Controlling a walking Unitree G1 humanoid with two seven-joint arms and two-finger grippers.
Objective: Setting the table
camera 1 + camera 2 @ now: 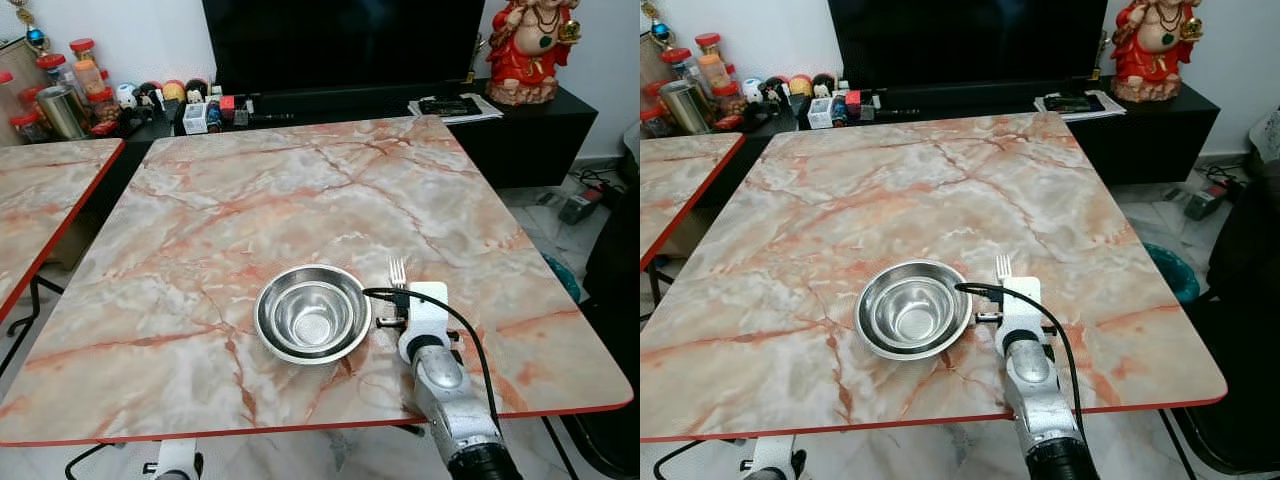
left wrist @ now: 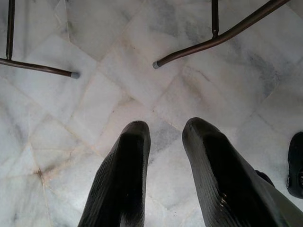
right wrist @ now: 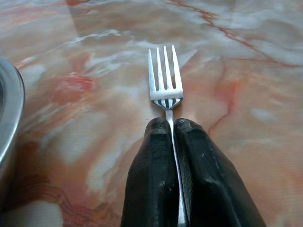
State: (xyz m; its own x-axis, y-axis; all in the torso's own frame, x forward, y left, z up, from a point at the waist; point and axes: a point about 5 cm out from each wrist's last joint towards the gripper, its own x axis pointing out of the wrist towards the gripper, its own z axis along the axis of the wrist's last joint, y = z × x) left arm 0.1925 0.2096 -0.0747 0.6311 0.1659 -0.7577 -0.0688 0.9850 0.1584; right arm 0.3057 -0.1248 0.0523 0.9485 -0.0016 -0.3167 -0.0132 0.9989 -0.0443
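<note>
The right gripper [image 3: 173, 124] has its jaws pressed tight on the handle of a fork [image 3: 164, 78], the thin stem pinched between the two black fingers [image 3: 151, 179] and the tines poking out beyond the tips. The fork lies low over the marble-patterned worktop [image 1: 300, 190]; whether it touches the surface I cannot tell. From the head view the tines [image 1: 397, 270] point toward twelve o'clock, away from the robot, and the silver right arm [image 1: 445, 395] reaches in over the near red edge with a black cable looped over its wrist.

Just beside the fork, at its nine o'clock, sits a steel bowl [image 1: 313, 313], upright, with a second rim visible inside it. The two are close but apart.

The left gripper [image 2: 165, 130] hangs below the worktop over a pale tiled floor [image 2: 94, 94], its jaws slightly parted and holding nothing, with dark metal legs [image 2: 222, 35] crossing the floor beyond.

At the worktop's twelve o'clock stands a black cabinet with a large dark screen [image 1: 340, 45]. At about one o'clock on that cabinet is a red figurine [image 1: 533, 50], and at eleven o'clock a cluster of jars [image 1: 70, 85] and small toys. A second worktop [image 1: 40, 200] of the same pattern stands at nine o'clock.
</note>
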